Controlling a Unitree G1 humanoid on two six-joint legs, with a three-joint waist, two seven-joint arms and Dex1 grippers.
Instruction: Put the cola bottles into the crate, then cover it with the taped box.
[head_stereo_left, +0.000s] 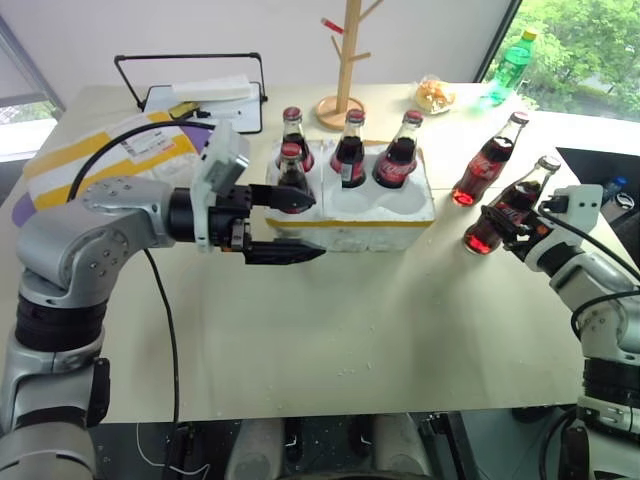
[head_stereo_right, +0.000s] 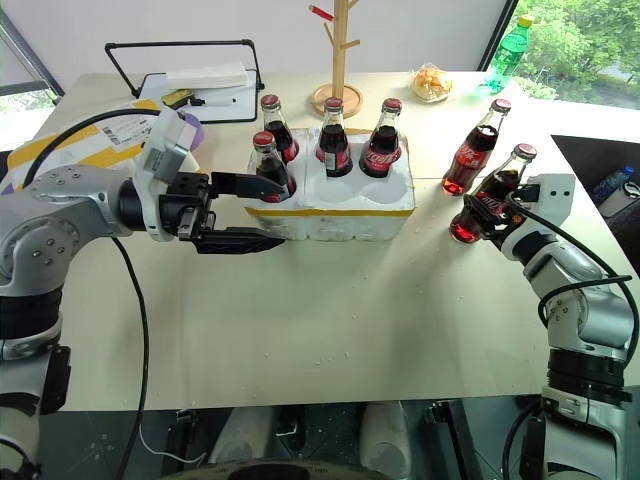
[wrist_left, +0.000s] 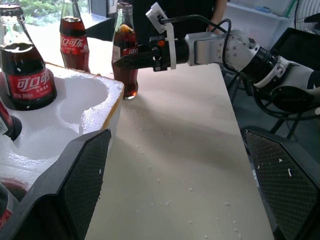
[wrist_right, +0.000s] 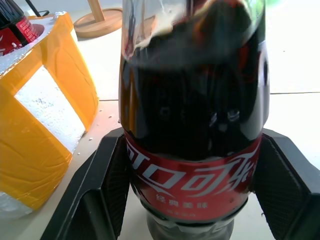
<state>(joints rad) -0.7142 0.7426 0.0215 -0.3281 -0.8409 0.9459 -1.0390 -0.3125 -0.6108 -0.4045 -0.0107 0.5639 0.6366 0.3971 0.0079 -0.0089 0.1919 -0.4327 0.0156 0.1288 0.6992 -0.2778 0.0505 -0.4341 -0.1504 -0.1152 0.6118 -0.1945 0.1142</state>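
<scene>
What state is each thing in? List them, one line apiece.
Crate: four wells filled, two front wells empty.
Cola bottles in crate: upright, capped.
Bottle at right gripper: on table, upright, clamped by the fingers.
Other loose bottle: on table, free.
Right gripper: shut on bottle.
Left gripper: open, empty.
Taped box: on table, left of crate.

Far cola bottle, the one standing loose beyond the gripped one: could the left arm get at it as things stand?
Probably not directly. The crate with its four seated bottles lies between the left end effector and the far cola bottle, and the right end effector, shut on the near bottle, crowds that side.
</scene>
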